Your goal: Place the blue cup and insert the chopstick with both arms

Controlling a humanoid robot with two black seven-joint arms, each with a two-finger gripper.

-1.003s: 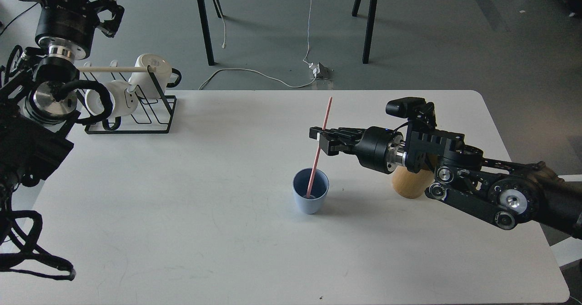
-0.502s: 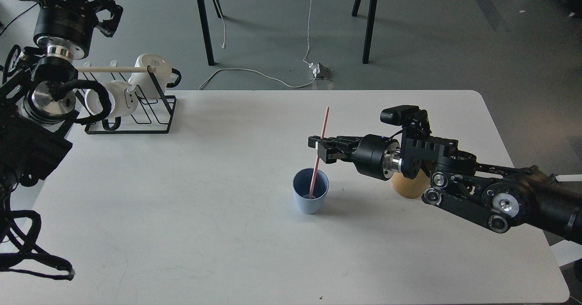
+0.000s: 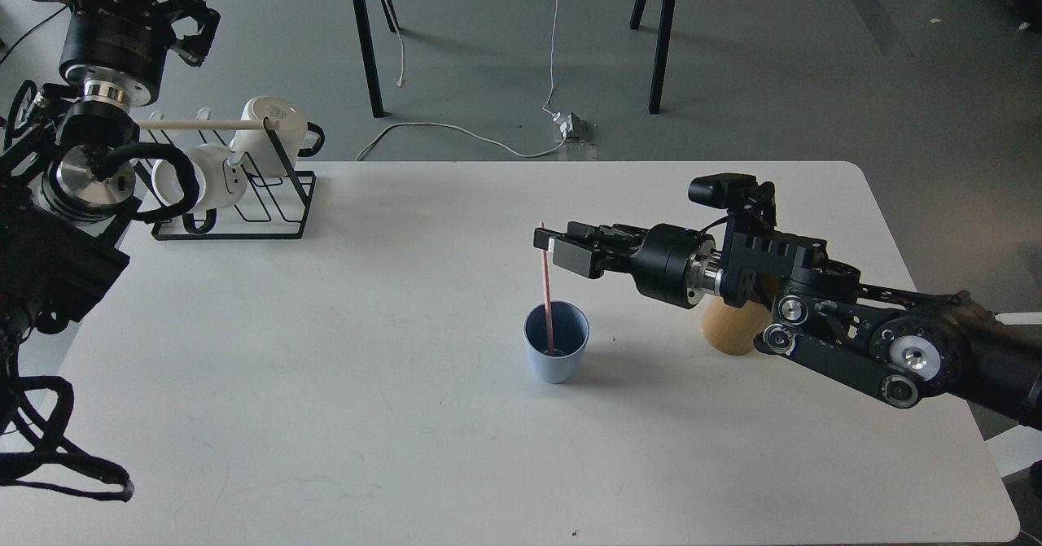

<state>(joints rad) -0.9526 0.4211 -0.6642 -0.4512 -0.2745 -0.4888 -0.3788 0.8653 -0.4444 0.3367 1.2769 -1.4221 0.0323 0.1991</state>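
One blue cup, one chopstick, seemingly two white mugs, one bamboo holder

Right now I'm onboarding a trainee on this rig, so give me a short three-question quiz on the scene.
1. True or false: the chopstick has its lower end inside the blue cup.
2. What stands behind the right arm, partly hidden? A) white mug B) bamboo holder C) bowl
3. Fill in: the white mugs sit on a black wire ____ at the table's far left.

Key: 1 true; 2 B; 3 rack. The right gripper is at the stick's top; whether its jaws pinch it is unclear.
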